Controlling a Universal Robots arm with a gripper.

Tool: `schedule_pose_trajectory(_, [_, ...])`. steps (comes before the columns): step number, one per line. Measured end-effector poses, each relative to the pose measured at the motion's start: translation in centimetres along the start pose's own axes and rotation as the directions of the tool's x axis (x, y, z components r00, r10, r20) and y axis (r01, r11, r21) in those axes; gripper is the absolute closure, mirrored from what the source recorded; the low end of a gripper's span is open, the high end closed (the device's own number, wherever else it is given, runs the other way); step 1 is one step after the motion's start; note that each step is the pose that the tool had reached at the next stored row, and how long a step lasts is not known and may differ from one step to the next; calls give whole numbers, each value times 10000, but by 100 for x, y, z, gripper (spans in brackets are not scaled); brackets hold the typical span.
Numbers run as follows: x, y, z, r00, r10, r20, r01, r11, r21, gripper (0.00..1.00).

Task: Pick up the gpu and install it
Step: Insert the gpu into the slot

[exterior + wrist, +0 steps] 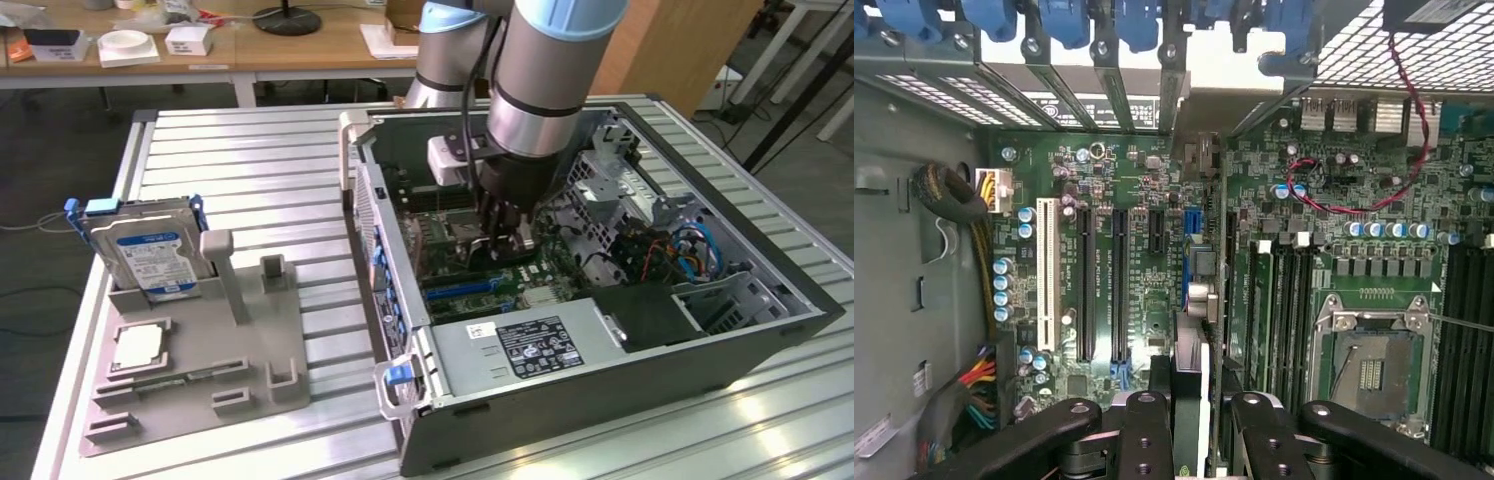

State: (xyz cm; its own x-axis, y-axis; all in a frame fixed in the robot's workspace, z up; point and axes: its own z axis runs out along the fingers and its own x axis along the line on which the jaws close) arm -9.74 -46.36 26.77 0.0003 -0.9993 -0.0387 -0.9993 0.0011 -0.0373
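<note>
Fingers: we see the arm's black gripper reaching down inside the open black metal computer case. Its fingers stand narrow, pressed on both faces of the card.
Gpu: the thin dark circuit card, the gpu, is held edge-on between the fingers, deep in the case. It sits in line with the long expansion slots of the green motherboard.
Done: we judge the pick-up complete, since the card is off the ribbed metal bench and inside the case.
Left: the seating. We cannot tell whether the card's lower edge has entered a slot, and the fingers have not let go.
Beside the case: a grey holder carries a blue-labelled silver hard drive.
</note>
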Motion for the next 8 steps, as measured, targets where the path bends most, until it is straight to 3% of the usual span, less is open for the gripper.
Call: schedule_pose_trajectory(8, [3,3,66,10000,0,1,0,10000,0,72])
